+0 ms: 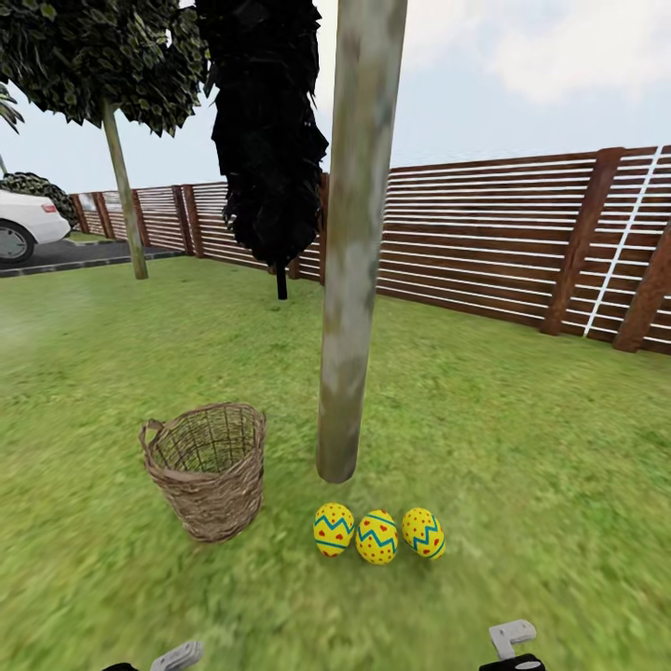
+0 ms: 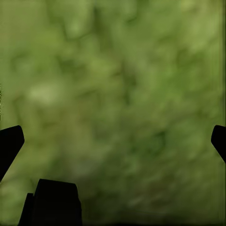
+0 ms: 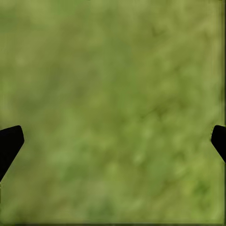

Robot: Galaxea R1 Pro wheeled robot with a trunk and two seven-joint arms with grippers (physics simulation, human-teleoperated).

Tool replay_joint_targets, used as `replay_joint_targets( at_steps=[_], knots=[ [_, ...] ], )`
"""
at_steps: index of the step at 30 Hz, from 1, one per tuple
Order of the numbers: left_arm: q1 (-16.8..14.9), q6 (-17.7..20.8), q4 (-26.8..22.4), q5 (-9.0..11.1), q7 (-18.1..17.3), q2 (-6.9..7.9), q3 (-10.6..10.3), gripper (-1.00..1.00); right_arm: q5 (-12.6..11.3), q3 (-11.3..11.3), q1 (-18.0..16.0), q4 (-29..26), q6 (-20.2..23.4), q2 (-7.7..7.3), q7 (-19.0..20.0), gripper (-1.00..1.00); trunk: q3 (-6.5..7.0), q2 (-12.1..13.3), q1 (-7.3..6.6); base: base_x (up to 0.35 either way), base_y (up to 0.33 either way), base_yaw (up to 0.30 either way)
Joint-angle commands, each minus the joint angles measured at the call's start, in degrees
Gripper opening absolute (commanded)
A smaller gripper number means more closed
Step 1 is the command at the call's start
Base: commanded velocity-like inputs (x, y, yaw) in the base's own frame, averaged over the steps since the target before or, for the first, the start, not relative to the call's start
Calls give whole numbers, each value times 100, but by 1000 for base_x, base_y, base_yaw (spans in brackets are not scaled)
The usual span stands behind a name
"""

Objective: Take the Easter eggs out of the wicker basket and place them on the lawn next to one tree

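The three Easter eggs (image 1: pixel 377 534) lie in a row on the lawn (image 1: pixel 522 447) just beside the tree (image 1: pixel 352 280), right of the wicker basket (image 1: pixel 207 469). Both arms' fingers (image 2: pixel 10 143) (image 3: pixel 10 141) are spread wide over blurred, probably bare grass, well apart from the eggs.

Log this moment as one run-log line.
eggs: three Easter eggs on lawn by tree | wicker basket: upright, looks empty | left gripper: open | right gripper: open

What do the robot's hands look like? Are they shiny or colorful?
Not colorful. In the wrist views each gripper has two plain black fingers with blunt, angled tips. In the head view, the left gripper shows a light grey, boxy part, and the right gripper a light grey bracket on a black base. No cables or markings are visible.
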Motion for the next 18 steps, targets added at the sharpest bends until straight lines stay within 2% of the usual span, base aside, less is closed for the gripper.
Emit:
replay_joint_targets(
  at_steps=[1,16,18],
  knots=[
    [-2,12,-4,-8,-14,6,-24,100,-48,48,1,-17,41,-2,-26,100,4,39,-24,0,0,0],
    [-2,15,69,-6,-23,4,-25,100,-65,40,1,-9,70,-1,-28,100,137,641,-353,0,0,0],
    [-2,12,162,-8,-21,-57,-50,100,-64,40,1,-8,59,-1,-28,100,155,721,-397,0,0,26]
  ],
)
